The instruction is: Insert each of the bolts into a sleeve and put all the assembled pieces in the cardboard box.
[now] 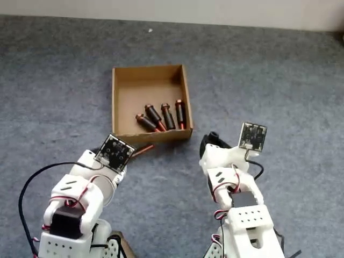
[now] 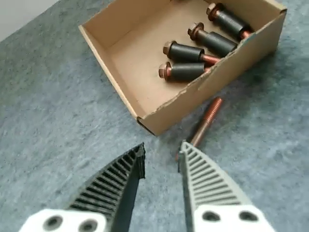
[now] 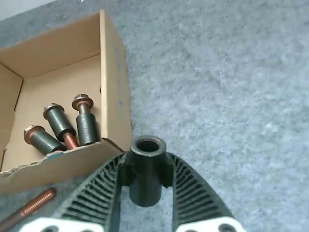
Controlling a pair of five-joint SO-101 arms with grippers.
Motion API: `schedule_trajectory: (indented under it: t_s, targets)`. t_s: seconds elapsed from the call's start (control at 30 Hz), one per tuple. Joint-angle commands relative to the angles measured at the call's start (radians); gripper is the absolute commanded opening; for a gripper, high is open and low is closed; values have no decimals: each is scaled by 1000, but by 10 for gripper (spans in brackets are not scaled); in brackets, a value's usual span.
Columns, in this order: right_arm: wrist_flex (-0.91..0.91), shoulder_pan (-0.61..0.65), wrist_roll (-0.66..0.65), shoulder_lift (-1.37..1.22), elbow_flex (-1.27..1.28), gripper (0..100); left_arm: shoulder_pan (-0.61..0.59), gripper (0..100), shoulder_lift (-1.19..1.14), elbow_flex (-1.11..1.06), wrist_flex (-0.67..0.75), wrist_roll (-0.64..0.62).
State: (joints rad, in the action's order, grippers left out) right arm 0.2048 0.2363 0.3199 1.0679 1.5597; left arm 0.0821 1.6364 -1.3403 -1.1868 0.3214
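Left gripper [image 2: 161,153] is open with a narrow gap, empty. The loose bolt [image 1: 144,151] lies on the mat at its 2 o'clock in high view, axis 2–8, just beside the box [image 1: 114,102] front wall. Left arm is nearer. Right gripper [image 3: 146,159] clamps a sleeve [image 3: 146,186].

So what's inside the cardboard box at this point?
Four sleeved bolts lie side by side in the cardboard box, toward its near wall. That wall covers some threaded tips in the wrist views.
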Motion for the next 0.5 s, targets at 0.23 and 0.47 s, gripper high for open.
schedule_trajectory:
  t_s: [0.23,0.47]
  targets:
    - [-22,-10,5,24,-8,4,18,165,-642,246,94,9]
    - [-19,-10,5,24,-7,4,18,162,-1124,384,192,-17]
